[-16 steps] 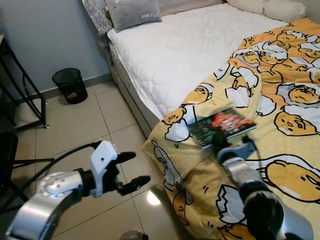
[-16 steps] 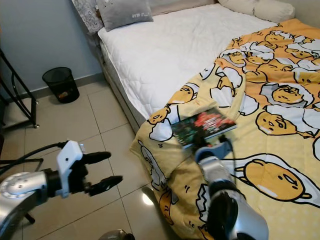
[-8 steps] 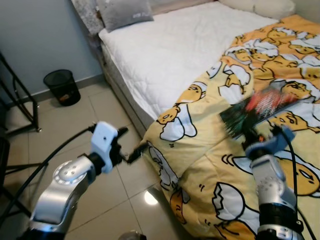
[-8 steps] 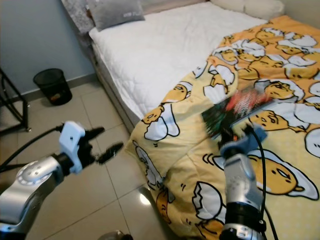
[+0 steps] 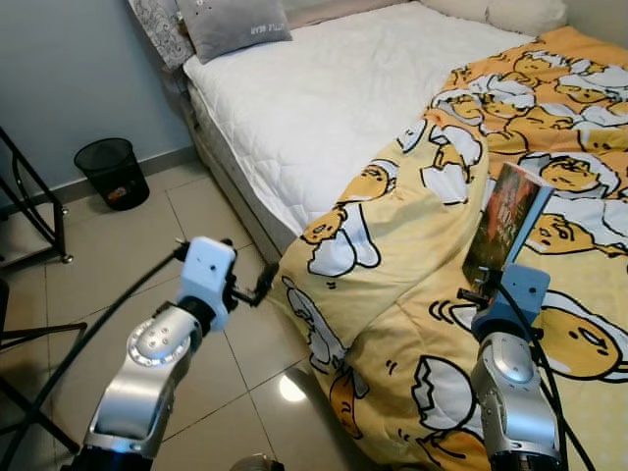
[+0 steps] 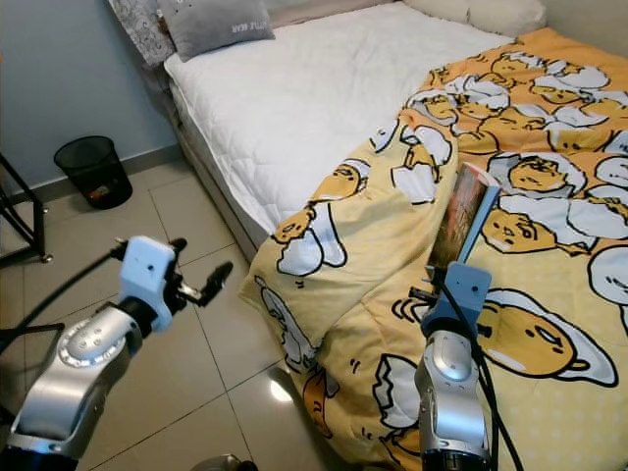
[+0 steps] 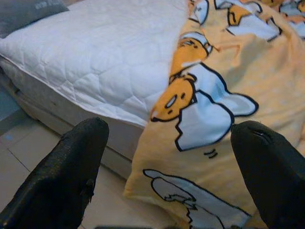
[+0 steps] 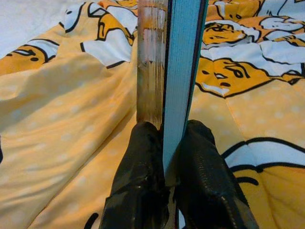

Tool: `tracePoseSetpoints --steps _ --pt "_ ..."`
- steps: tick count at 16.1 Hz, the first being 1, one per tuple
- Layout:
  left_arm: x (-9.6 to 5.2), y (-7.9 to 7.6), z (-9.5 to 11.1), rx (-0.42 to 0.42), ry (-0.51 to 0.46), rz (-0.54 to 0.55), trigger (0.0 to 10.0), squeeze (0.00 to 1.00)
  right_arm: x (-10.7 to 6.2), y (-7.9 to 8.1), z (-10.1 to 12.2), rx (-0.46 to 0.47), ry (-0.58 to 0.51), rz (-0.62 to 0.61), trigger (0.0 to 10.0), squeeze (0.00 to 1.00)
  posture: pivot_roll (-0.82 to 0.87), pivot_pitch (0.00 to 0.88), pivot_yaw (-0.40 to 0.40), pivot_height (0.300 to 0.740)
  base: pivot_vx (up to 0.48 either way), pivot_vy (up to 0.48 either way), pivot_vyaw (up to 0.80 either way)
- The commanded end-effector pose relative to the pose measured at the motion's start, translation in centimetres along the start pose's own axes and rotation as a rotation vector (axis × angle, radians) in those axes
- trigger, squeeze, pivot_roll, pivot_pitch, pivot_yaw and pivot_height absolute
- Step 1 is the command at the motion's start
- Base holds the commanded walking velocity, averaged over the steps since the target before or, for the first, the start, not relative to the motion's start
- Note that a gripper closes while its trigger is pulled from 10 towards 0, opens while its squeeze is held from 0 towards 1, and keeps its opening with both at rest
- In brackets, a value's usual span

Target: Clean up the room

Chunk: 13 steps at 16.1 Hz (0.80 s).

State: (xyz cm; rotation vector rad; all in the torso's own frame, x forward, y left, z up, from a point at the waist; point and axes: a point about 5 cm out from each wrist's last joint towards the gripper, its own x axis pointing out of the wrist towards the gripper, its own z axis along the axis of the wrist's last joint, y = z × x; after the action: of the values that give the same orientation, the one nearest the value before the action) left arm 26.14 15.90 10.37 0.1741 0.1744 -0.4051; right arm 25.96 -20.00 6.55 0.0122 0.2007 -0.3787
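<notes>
I see the book (image 5: 507,227) standing upright above the yellow blanket (image 5: 412,294) on the bed (image 5: 324,108), pinched between my right tool's (image 8: 164,157) fingers. My left tool (image 7: 171,167) gapes wide over the floor, near the bed's edge.

The blanket (image 5: 422,255) is yellow-orange, printed with white-and-yellow egg characters outlined in black. At ten o'clock of it lies a white quilted mattress (image 5: 324,88) with a grey pillow (image 5: 231,25). The book (image 5: 505,221) has a dark red-and-green cover (blue at its page edge). The bin (image 5: 110,172) is black mesh.
</notes>
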Motion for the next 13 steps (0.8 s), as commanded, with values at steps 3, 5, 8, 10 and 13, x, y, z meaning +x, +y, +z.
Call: tracePoseSetpoints --steps 3,5,8,10,13 --pt "-0.27 0.21 0.23 0.062 -0.034 0.031 10.0 0.01 -0.63 -0.07 0.56 0.017 -0.047 -0.018 10.0 0.00 0.05 0.000 0.043 0.740 0.000 0.000 -0.69" --pt "-0.43 0.34 -0.19 0.058 -0.034 0.060 10.0 0.02 -1.12 0.13 0.44 0.029 -0.037 -0.032 10.0 0.00 0.03 0.000 0.046 0.740 0.000 0.000 -0.80" --pt "-0.42 0.28 -0.27 0.053 -0.030 0.060 10.0 0.02 -1.15 0.09 0.60 0.022 -0.048 -0.048 10.0 0.00 0.03 0.000 0.046 0.740 0.000 0.000 -0.80" --pt "-0.42 0.28 -0.27 0.053 -0.030 0.060 10.0 0.02 -1.15 0.09 0.60 0.022 -0.048 -0.048 10.0 0.00 0.03 0.000 0.046 0.740 0.000 0.000 -0.80" --pt "-0.42 0.28 -0.27 0.053 -0.030 0.060 10.0 0.02 -1.15 0.09 0.60 0.022 -0.048 -0.048 10.0 0.00 0.03 0.000 0.046 0.740 0.000 0.000 -0.80"
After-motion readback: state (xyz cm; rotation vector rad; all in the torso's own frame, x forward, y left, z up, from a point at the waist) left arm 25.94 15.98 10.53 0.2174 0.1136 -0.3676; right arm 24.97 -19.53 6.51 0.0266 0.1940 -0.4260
